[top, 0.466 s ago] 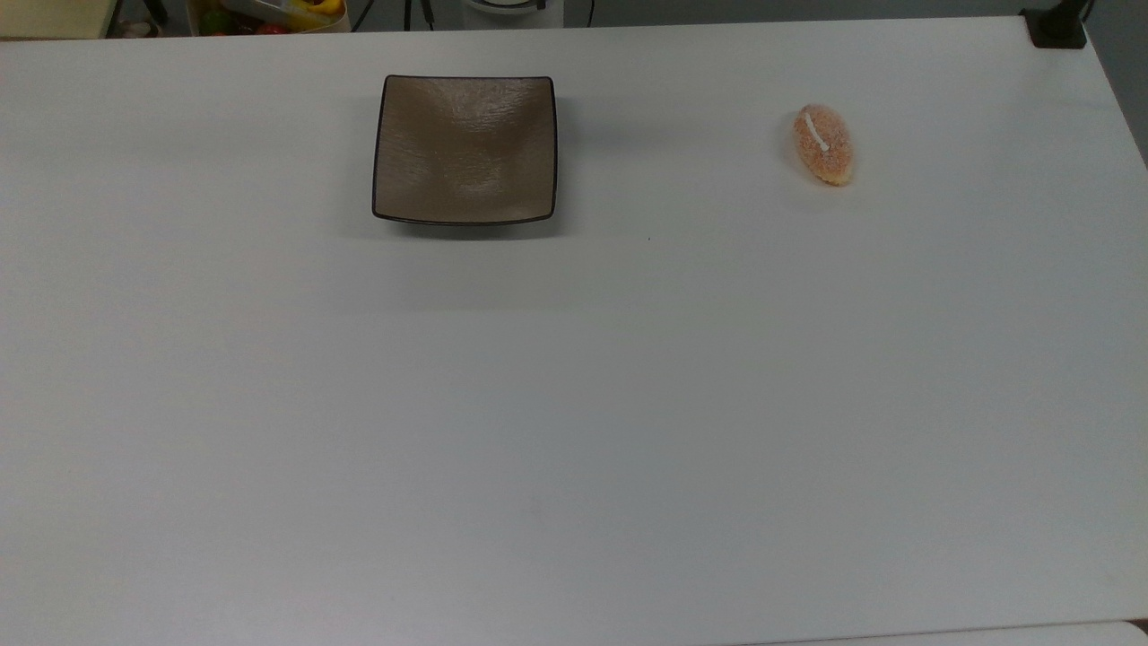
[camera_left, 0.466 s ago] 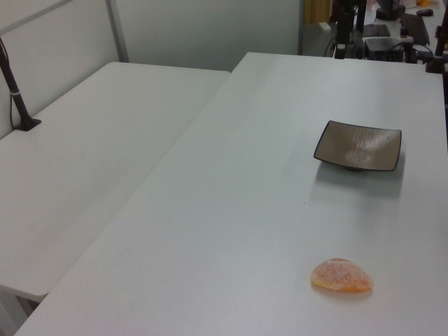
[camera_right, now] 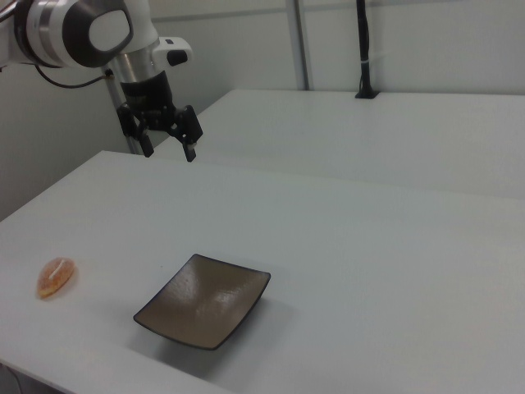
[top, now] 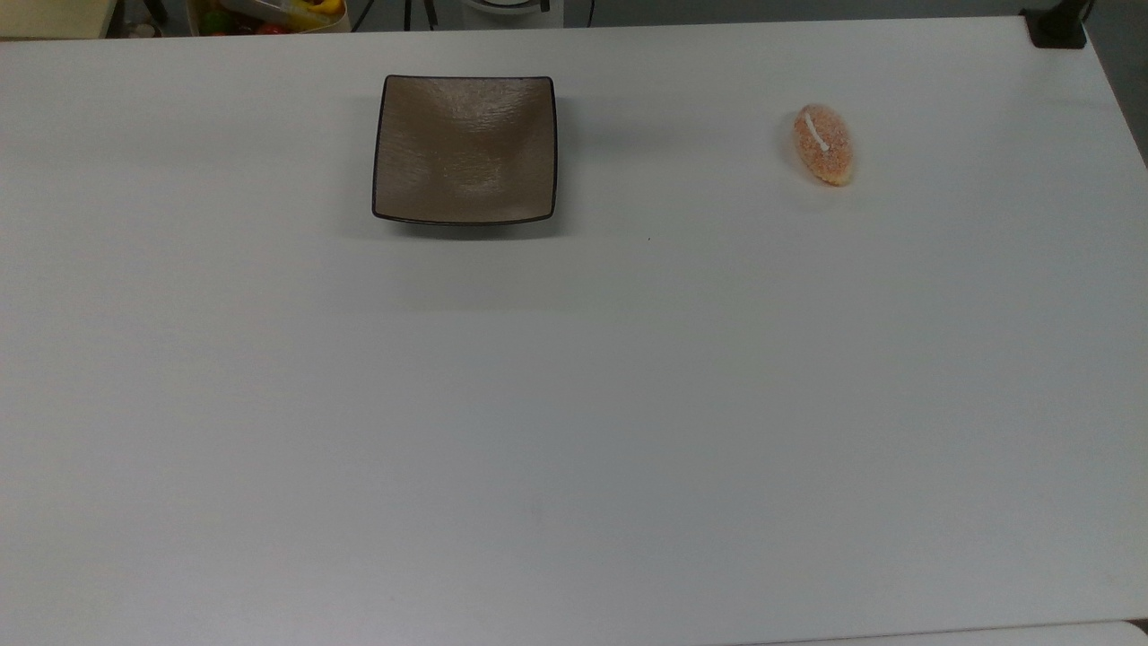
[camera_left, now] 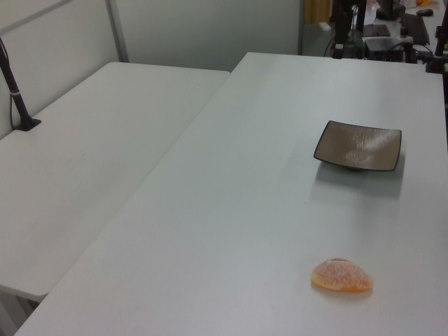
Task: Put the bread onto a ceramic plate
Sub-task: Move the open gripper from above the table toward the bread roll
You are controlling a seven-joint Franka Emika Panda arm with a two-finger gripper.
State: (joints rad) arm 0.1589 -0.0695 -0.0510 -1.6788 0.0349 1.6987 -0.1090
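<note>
Since half a second before, neither the bread nor the ceramic plate had shifted on the white table; in the top view and the left view both lay just where they had been. The bread rested flat on the table, well apart from the plate, off to the top view's right of it. In the left view it sat nearer the camera than the plate, and in the right view to the right view's left of it. The plate held nothing. In the right view the gripper hung in the air well above and beyond the plate, its two fingers spread wide, pinching nothing and touching neither the table nor the bread.
</note>
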